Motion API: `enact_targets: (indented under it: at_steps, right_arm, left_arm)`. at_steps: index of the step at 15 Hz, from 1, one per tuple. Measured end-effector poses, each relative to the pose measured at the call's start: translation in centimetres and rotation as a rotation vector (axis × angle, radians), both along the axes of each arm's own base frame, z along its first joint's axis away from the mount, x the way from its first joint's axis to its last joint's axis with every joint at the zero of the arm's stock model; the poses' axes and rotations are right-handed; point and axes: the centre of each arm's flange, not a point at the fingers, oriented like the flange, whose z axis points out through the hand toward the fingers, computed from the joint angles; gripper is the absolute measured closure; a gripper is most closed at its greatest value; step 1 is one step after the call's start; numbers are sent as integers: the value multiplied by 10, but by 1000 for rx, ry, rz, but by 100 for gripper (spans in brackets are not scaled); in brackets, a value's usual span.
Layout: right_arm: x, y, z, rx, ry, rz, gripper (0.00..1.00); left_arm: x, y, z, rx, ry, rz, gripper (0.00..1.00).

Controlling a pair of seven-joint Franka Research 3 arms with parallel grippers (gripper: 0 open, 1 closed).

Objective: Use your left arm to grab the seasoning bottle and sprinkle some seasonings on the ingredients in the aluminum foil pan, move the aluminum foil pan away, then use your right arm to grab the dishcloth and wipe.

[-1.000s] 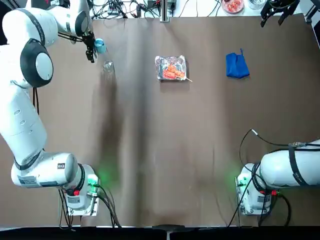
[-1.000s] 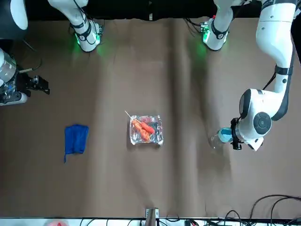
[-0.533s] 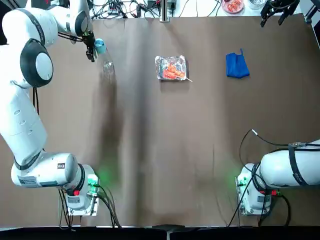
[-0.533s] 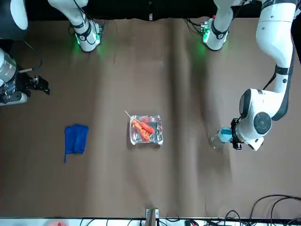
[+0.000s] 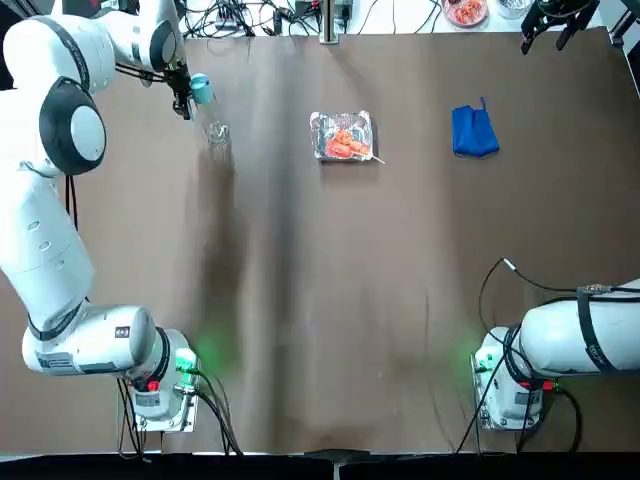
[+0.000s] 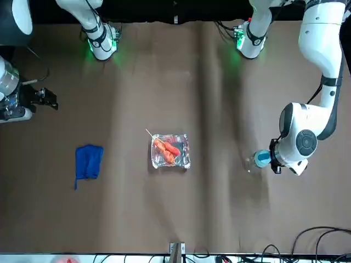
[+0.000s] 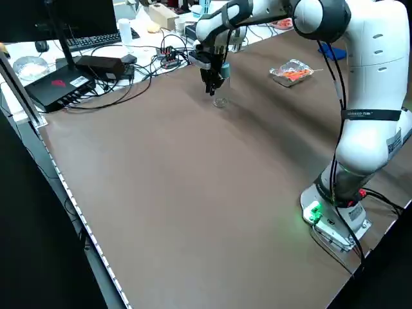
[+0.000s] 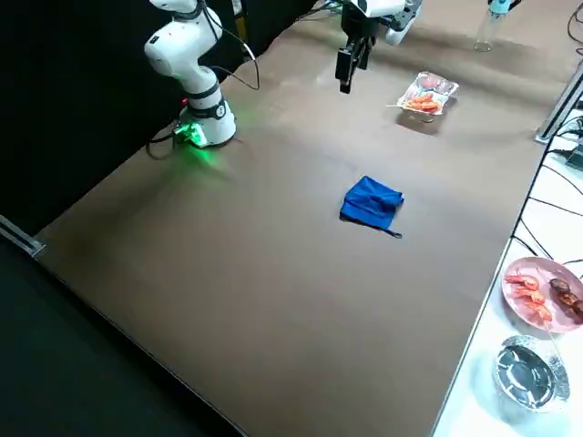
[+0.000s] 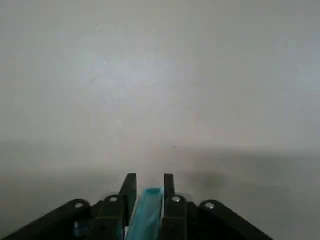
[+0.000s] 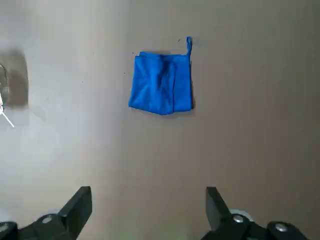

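Where the brown table (image 5: 330, 300) reaches its far left, the left pincer (image 5: 186, 95) is closed on the light-blue cap of the seasoning bottle (image 5: 208, 113); its fingers (image 9: 131, 189) press the cap from both sides. Bottle: clear body, tilted in the top view, base toward the table.

Aluminum foil pan (image 5: 342, 136): far centre of the table, well apart from the bottle, to its right. Contents: orange-red ingredients (image 5: 343, 143), with a thin wooden stick jutting past the pan's rim.

Dishcloth (image 5: 473, 131): bright blue, lying flat on the table right of the pan, apart from it.

Right pincer (image 5: 553, 22): raised over the far right corner, beyond the dishcloth, fingers (image 10: 77, 206) spread wide, holding nothing.

Off the table, far edge: cables, a pink plate of food (image 8: 541, 291).
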Motion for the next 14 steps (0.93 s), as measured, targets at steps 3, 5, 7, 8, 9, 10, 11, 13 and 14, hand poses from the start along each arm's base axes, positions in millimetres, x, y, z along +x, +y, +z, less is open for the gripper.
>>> enact_targets:
  at_steps: [3, 5, 7, 8, 9, 10, 11, 13, 14]
  right_arm:
    - [0, 0, 0, 0, 1, 0, 0]
    - [0, 0, 0, 0, 2, 0, 0]
    - [0, 0, 0, 0, 2, 0, 0]
    - [0, 0, 0, 0, 2, 0, 0]
    - [0, 0, 0, 0, 2, 0, 0]
    - [0, 0, 0, 0, 2, 0, 0]
    - [0, 0, 0, 0, 2, 0, 0]
    - [0, 0, 0, 0, 2, 0, 0]
    - [0, 0, 0, 0, 2, 0, 0]
  left_arm:
    - [0, -1, 2, 1, -4, 8, 77]
    - [0, -3, 2, 1, -5, 12, 77]
    - [0, -5, 2, 0, -6, 13, 78]
    - [0, -6, 2, 0, -6, 12, 78]
    - [0, -8, 3, -1, -6, 9, 78]
    - [0, -10, 3, -1, -6, 6, 78]
    - [0, -11, 3, -1, -7, 4, 78]
    - [1, -12, 8, -2, -16, 3, 78]
    - [2, -13, 13, -2, -25, 2, 78]
